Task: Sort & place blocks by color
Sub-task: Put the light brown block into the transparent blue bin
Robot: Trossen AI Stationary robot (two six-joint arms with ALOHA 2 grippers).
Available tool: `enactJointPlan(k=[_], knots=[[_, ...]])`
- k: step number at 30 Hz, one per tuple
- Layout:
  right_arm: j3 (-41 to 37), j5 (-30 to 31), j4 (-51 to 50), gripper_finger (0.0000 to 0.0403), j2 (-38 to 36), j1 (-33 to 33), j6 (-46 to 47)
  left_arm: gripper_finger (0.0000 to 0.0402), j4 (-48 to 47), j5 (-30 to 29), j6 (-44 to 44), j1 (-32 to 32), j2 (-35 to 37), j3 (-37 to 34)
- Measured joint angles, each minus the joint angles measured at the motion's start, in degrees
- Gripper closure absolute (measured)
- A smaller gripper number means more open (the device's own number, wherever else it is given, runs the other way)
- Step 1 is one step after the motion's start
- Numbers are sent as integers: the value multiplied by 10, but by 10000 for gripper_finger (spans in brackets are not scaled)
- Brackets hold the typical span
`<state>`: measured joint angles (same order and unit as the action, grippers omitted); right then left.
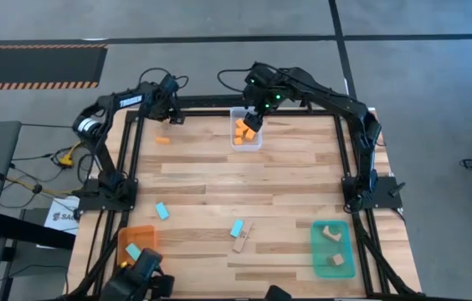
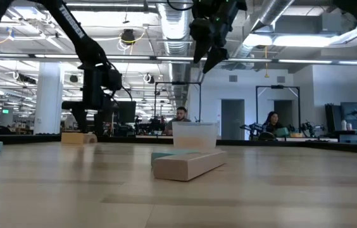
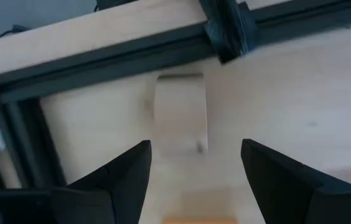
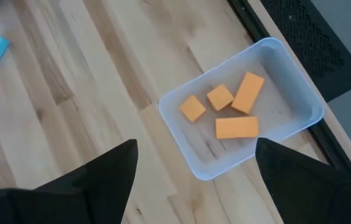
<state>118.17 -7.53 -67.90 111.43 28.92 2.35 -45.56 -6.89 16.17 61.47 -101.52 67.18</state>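
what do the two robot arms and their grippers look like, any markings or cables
Both arms are black, jointed metal links. The left arm carries white lettering on its upper link and a silver-ringed joint near its shoulder; black cables loop beside its wrist. The right arm shows a small green light by its wrist. The left gripper and the right gripper each have two dark wedge-shaped fingers.

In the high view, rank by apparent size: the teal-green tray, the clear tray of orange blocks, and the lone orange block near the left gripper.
1. Teal-green tray, largest.
2. Clear tray, smaller, though the right gripper hides part of it.
3. Lone orange block, by far the smallest.
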Motion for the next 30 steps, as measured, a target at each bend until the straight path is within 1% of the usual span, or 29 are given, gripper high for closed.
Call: enactJointPlan(k=[7,10,13,17,19,21,27,28,30], knots=[[0,0,-17,59,-1,-1,0,164,-3,-9,-7,10,-60,41],[0,1,-20,62,-1,-2,0,164,-23,3,-6,22,-81,54],[0,0,-21,62,-1,-6,-3,164,-32,4,-15,33,-85,70],[0,0,-22,62,-1,-9,-7,169,-43,20,-20,44,-85,73],[0,0,-22,63,-1,-9,-7,183,-47,20,-25,47,-85,73],[0,0,-22,65,-1,-9,-7,207,-50,20,-31,47,-85,73],[-1,0,-22,70,-1,-9,-9,302,-49,23,-47,48,-84,73],[-1,0,-23,70,-1,-10,-9,310,-49,27,-51,48,-84,73],[-1,0,-24,69,-1,-11,-9,310,-54,35,-60,48,-82,73]])
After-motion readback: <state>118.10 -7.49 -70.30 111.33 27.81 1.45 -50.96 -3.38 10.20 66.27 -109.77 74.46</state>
